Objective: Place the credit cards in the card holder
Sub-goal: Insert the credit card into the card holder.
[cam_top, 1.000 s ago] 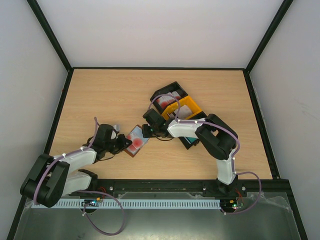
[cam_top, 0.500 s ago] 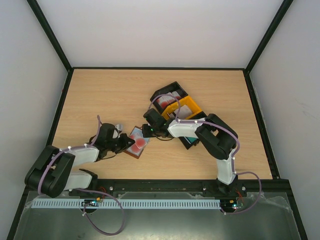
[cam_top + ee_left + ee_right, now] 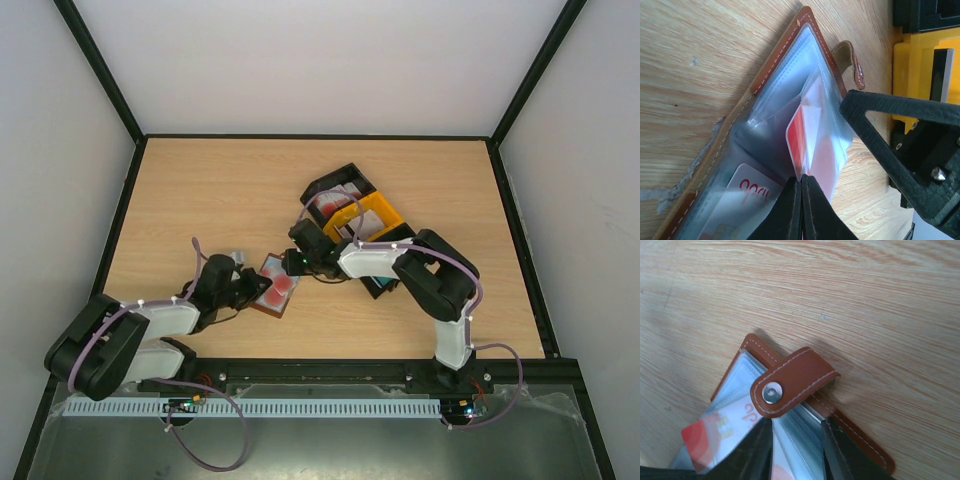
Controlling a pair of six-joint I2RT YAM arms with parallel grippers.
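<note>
On the table left of centre, where the open card holder lies between both arms, I want my left gripper clamped shut at the red-and-white card's end, working it into the clear sleeve, while the right gripper, jaws parted, stays at the holder's sleeve by the strap.

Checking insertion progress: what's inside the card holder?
Clear sleeves in the card holder hold a red-and-white card and a red-lettered card. The left gripper covers their lower ends.
</note>
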